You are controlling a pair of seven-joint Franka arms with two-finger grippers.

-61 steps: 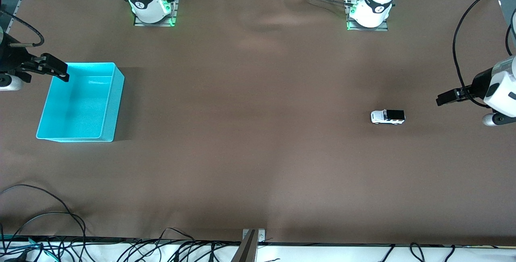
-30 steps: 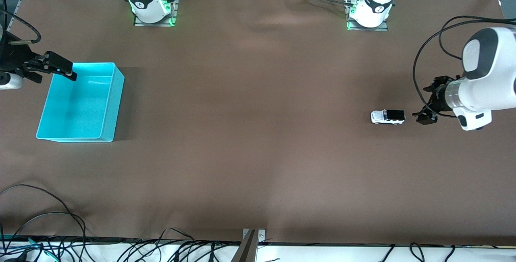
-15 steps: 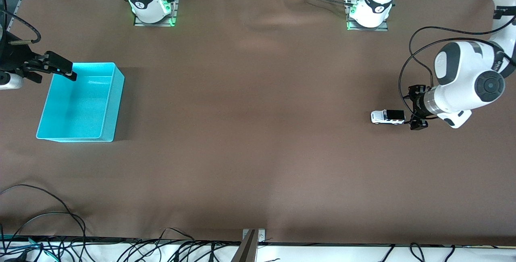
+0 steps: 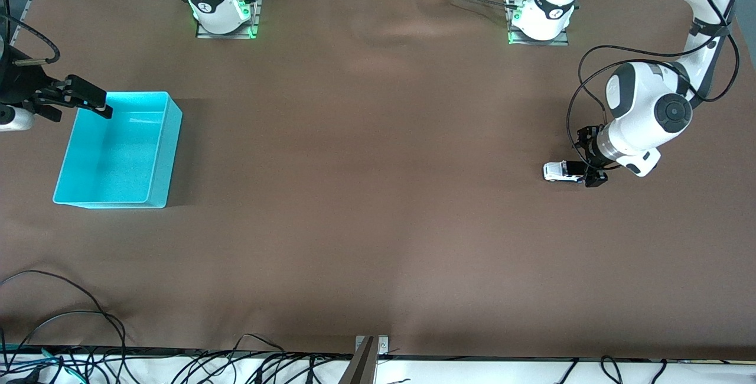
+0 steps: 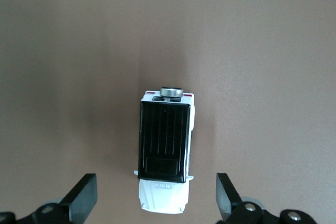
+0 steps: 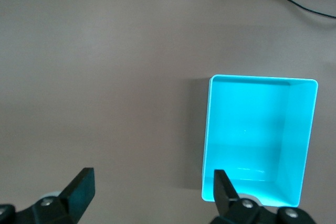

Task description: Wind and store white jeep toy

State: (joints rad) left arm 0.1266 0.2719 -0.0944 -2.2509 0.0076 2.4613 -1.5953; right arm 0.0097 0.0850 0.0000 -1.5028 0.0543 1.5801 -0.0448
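**A:** What differs from the earlier front views, going from the right arm's end across?

**B:** At the right arm's end, nothing. The right gripper [image 4: 88, 100] hangs over the corner of the turquoise bin [image 4: 159, 153] that lies farthest from the front camera, just as before, and that arm waits. Its jaws stand wide apart with nothing between them; in the right wrist view the right gripper [image 6: 152, 195] frames bare table and the edge of the bin [image 6: 207, 140].

**A:** And at the left arm's end?

**B:** There the change is large. Two seconds ago the left gripper [image 4: 590, 162] was well off from the white jeep toy [image 4: 561, 171], out near the table's edge. It has since swung in and come down over the jeep's black-roofed rear end.

**A:** Has the jeep itself shifted?

**B:** No, it sits on the brown table [image 4: 378, 195] where it sat before, well apart from the bin, on its wheels.

**A:** How does it lie relative to the jaws?

**B:** In the left wrist view the jeep [image 5: 165, 153] lies lengthwise in the gap of the left gripper [image 5: 155, 200]. The jaws are spread wide, one on each side of its white hood, with clear space between each finger and the body. Nothing is gripped.
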